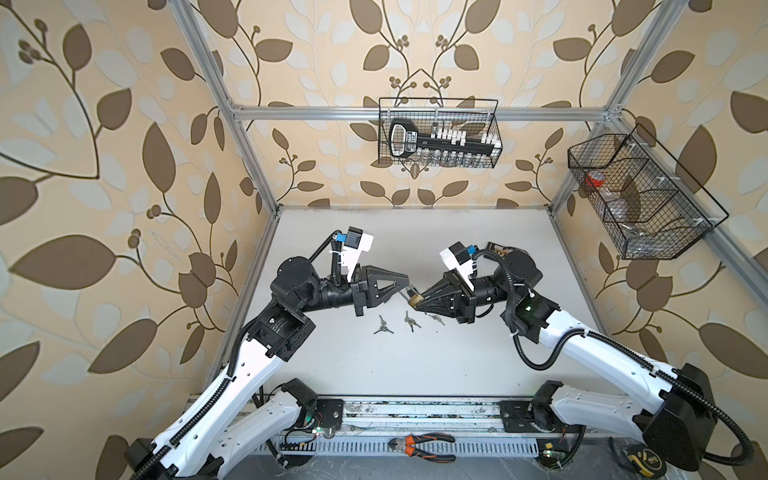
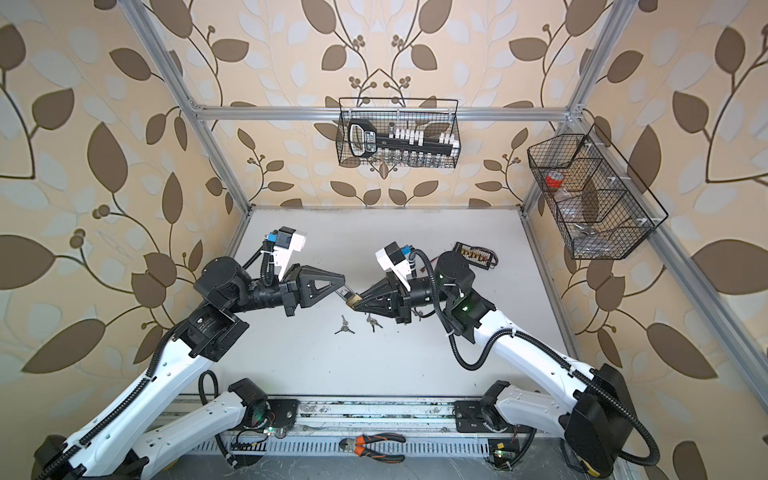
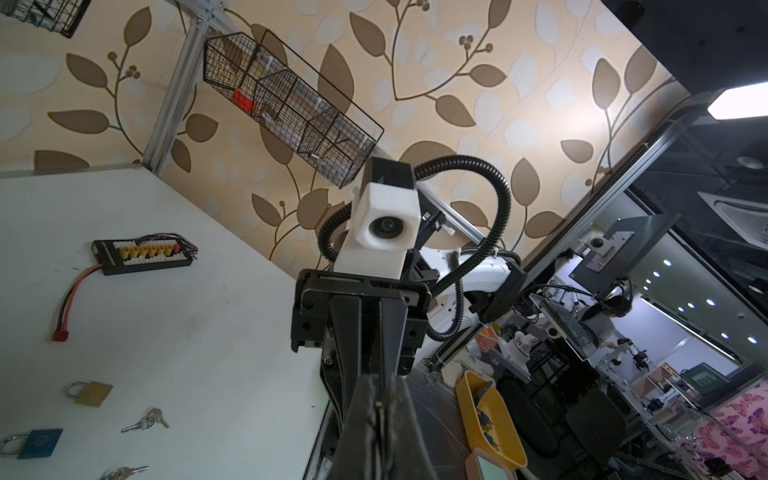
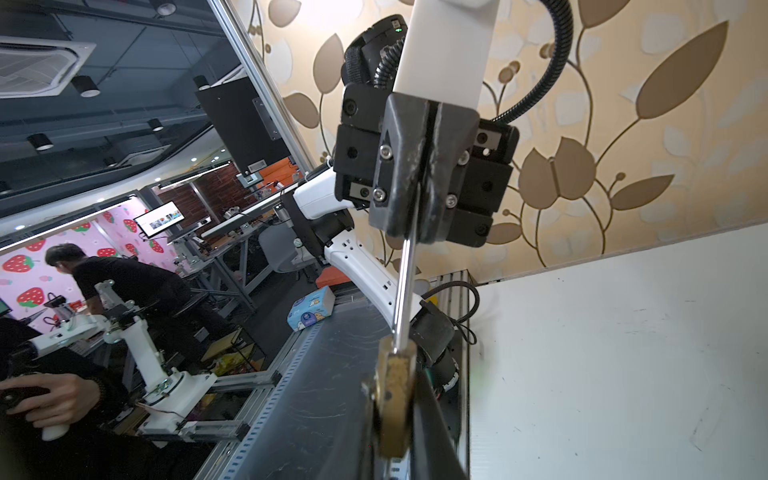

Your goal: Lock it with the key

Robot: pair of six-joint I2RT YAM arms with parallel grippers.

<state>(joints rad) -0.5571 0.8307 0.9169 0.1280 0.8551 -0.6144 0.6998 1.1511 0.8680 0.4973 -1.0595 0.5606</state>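
The padlock [image 1: 415, 300] is up off the counter [image 1: 332, 365], mid-workspace, strung between my two claws. My right claw [image 1: 420, 301] is clamped on the brass body. My left claw [image 4: 430, 174] is pinched together on the steel shackle [image 4: 405, 286]. No key in either.

Handling, my read:
- Small, dense, fully rigid, smooth brass, so it will slip before it gives. The flat faces of the body are the place to hold it, as the right has it.
- The shackle is thin round bar: fine for push or pull along its length, poor against twist. The body can swing about it.
- The keys [image 1: 383, 326] are thin, light, flat on the counter and bunched on rings. Take one by the head. Expect the others to dangle and the blade to need lining up.

View differences:
- Right wrist view: the only one showing the left claw closed on the shackle and the bar running into the body. Can't tell whether the shackle is seated or popped.
- Both top views: key bunches on the counter close under the claws. Grip detail is too small.
- Left wrist view: a second brass padlock [image 3: 89, 393], a blue padlock [image 3: 33, 442] and a connector board [image 3: 141, 257] on the counter. Neither lock shows in full in the top views. The held padlock is hidden here by my own fingers [image 3: 365, 424].
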